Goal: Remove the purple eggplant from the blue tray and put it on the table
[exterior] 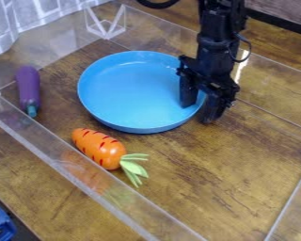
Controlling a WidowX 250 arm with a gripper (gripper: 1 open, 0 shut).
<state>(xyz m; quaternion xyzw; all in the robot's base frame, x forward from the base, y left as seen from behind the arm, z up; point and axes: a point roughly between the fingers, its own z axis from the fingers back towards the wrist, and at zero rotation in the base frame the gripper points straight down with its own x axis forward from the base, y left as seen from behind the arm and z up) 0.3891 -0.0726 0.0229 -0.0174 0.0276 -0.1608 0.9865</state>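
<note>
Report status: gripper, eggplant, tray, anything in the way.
Gripper empty, at blue tray's right rim. Purple eggplant on the table, left of tray. Tray empty. Carrot near front, not obstructing.

One eggplant [27,88], one carrot [102,149], one tray [109,104].
</note>
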